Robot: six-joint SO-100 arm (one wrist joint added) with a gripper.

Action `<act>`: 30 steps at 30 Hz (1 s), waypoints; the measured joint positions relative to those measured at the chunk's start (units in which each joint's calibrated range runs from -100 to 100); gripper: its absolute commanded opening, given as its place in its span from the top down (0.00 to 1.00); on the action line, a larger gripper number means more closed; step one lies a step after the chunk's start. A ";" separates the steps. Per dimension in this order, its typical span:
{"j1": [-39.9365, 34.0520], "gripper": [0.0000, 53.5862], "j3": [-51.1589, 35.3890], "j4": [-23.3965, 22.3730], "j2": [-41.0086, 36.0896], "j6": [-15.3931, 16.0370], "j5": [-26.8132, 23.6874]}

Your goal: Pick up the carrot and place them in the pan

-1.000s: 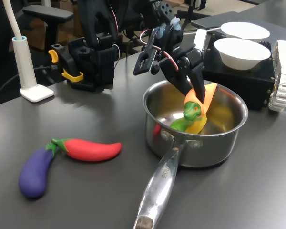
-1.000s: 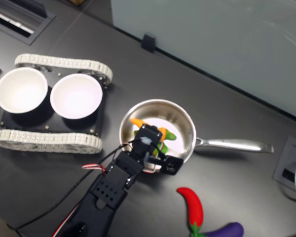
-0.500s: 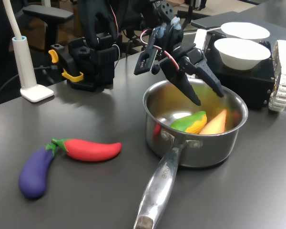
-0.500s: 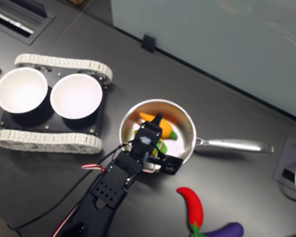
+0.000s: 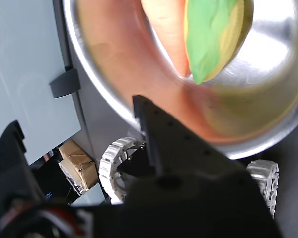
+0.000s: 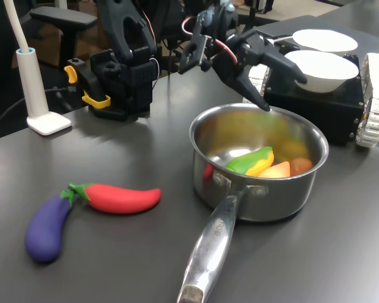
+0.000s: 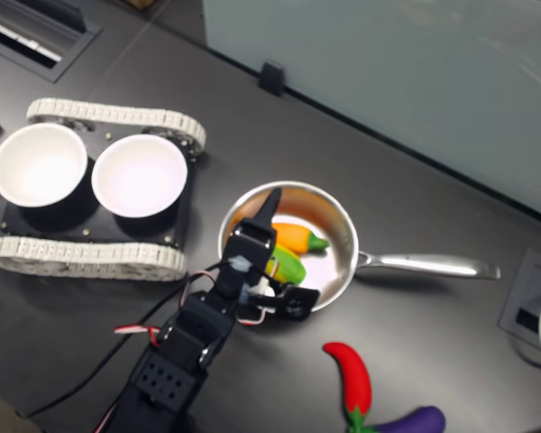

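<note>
The carrot [image 7: 296, 237] lies on the floor of the pan [image 6: 303, 183], at about 12 o'clock inside the bowl in the second exterior view, its green stem end pointing toward the handle side. It touches the yellow-and-green toy vegetable [image 6: 251, 161], which sits just beside it toward 6 o'clock. The tool [image 6: 275, 82] hangs above the pan's far rim with its jaws spread wide and nothing between them.

The carrot looks like a light, hollow plastic toy: stiff, smooth and probably a little slippery, and not fragile. Its taper means a pinch near the thin tip would likely squirt it out; the thick middle, across the short axis, seems the safest hold if it needed lifting again.

Counting: one carrot, one pan, one yellow-and-green vegetable. On the counter [image 6: 114, 252], at 5 o'clock from the pan in the second exterior view, lie one red chili [image 6: 121, 197] and one purple eggplant [image 6: 46, 228], touching at their stems. Two white bowls [image 7: 140, 175] sit on one tracked black base [image 7: 86, 234] at 9 o'clock from the pan.
</note>
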State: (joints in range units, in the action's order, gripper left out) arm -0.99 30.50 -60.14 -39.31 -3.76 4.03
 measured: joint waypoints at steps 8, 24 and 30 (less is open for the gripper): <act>-0.11 0.40 1.45 -2.21 -9.34 0.00 -0.20; -0.66 0.82 3.71 -7.82 -27.69 0.00 -1.03; -2.09 0.99 6.70 -8.92 -32.74 0.09 -1.27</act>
State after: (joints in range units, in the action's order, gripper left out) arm -3.08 37.19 -69.06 -72.05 -3.67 2.76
